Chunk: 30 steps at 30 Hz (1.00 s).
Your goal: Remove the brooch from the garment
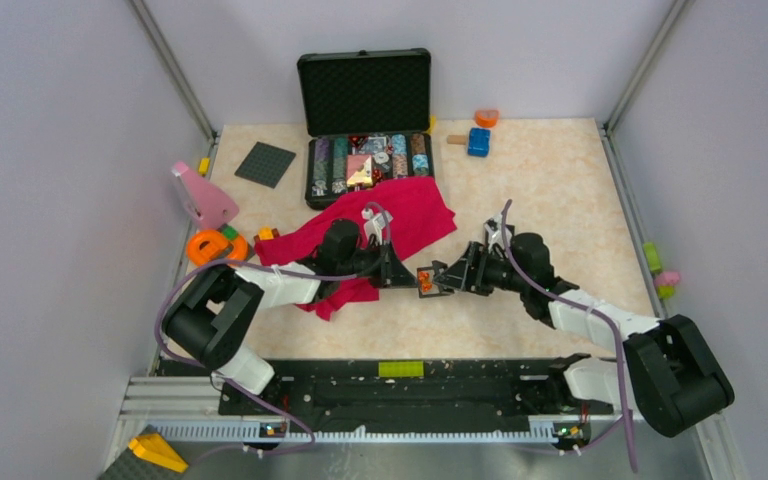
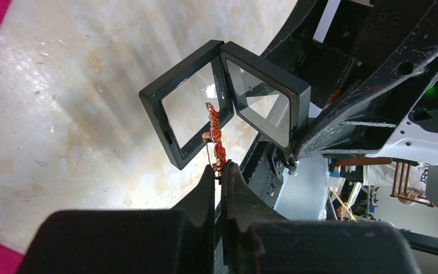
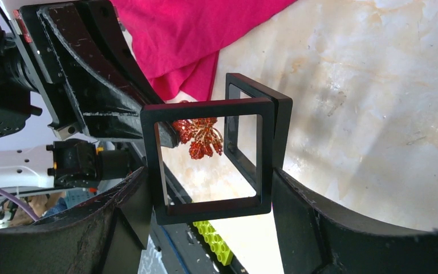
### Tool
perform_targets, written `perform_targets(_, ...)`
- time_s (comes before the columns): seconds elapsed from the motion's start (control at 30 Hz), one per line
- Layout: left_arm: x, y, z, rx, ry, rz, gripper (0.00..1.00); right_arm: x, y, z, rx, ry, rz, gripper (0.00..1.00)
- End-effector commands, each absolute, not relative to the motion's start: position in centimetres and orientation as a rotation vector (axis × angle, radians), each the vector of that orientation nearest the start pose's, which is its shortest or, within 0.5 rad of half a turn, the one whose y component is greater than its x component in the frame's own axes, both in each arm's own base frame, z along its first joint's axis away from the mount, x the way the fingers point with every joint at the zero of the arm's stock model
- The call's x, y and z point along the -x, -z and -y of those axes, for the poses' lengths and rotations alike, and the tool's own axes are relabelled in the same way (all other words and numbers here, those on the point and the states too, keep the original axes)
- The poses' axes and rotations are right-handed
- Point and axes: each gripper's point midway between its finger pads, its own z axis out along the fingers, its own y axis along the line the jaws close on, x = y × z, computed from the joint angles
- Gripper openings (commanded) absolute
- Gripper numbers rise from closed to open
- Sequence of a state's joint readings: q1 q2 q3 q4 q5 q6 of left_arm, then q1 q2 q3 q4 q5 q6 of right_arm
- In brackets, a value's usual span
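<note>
Top external view shows the beige marbled surface [image 1: 550,200] carrying a crumpled crimson garment [image 1: 405,220] in front of an open black case [image 1: 365,95]; the left arm [image 1: 280,285] passes over the cloth's near edge, and both arms meet beside it over bare surface; the right gripper [image 3: 208,194] clamps a black hinged display frame [image 3: 205,109], its two square windowed halves spread in a V, one finger pressed to each side of the nearer half; the left gripper [image 2: 221,168] is pinched tight on the brooch [image 2: 214,128], gripping its lower end; the brooch is off the garment, in the air between the frame's halves, just beyond the left fingertips; in the left wrist view it appears edge-on, its long axis running straight out from the fingertips toward the hinge; the right wrist view shows its orange-red, gold-veined face through the nearer window.
</note>
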<state>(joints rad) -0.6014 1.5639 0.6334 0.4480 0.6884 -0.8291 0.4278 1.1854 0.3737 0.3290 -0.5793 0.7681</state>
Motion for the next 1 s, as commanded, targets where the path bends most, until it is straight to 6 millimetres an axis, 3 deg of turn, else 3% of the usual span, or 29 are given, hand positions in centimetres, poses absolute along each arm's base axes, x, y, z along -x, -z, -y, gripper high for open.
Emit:
perform_targets(0.0, -23.7, -11.3, 32.2, -0.286, 1.544, -2.228, 0.0, -22.9, -11.0, -24.0, 0.049, -1.342, -2.174, 0.56)
perform_targets(0.33, -24.4, -12.5, 31.6, -0.329, 1.605, -2.136, 0.0, -23.7, -9.7, -24.7, 0.05, -1.373, -2.175, 0.56)
perform_targets(0.6, -25.0, -12.0, 29.5, -0.286, 1.563, -2.133, 0.0, -24.3, -9.2, -26.2, 0.064, -1.474, -2.145, 0.53)
perform_targets(0.8, -24.9, -11.1, 29.0, -0.275, 1.554, -2.151, 0.0, -24.5, -8.3, -26.7, 0.063, -1.481, -2.165, 0.53)
perform_targets(0.97, -24.8, -11.6, 29.0, -0.292, 1.572, -2.127, 0.0, -24.5, -8.0, -26.9, 0.055, -1.511, -2.155, 0.53)
